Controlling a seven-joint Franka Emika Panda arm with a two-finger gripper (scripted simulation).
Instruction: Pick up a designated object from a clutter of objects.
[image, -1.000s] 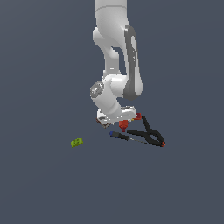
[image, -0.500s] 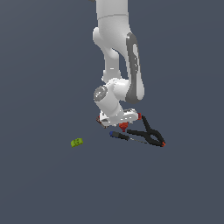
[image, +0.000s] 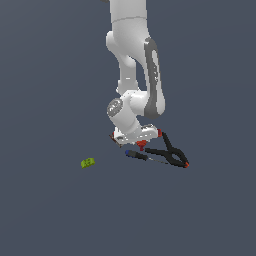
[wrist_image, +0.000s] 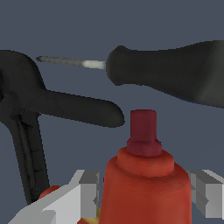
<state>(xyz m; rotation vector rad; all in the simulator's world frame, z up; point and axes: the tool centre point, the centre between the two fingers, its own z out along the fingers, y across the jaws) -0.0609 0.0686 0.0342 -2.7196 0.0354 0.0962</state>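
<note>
The red drill (wrist_image: 146, 183) stands between my gripper's (wrist_image: 144, 197) two grey fingers (wrist_image: 85, 192) in the wrist view, dark red tip pointing away. The pads sit close to its body, not yet closed on it, on both sides. In the exterior view my gripper (image: 137, 141) is low over the clutter, and only a bit of the red drill (image: 142, 145) shows under it. The black clamp (image: 171, 152) with orange tips lies on the exterior view's right. The blue-handled screwdriver (image: 136, 155) lies just in front. The reddish-brown box (image: 114, 138) peeks out beside the hand.
A lime-green block (image: 87, 163) lies alone toward the exterior view's left. In the wrist view the clamp's black arms (wrist_image: 65, 105) and the screwdriver's dark handle (wrist_image: 175, 72) lie close beyond the drill's tip. The floor is plain dark grey.
The arm has lowered slightly and settled over the drill. The clamp, screwdriver and green block have not moved.
</note>
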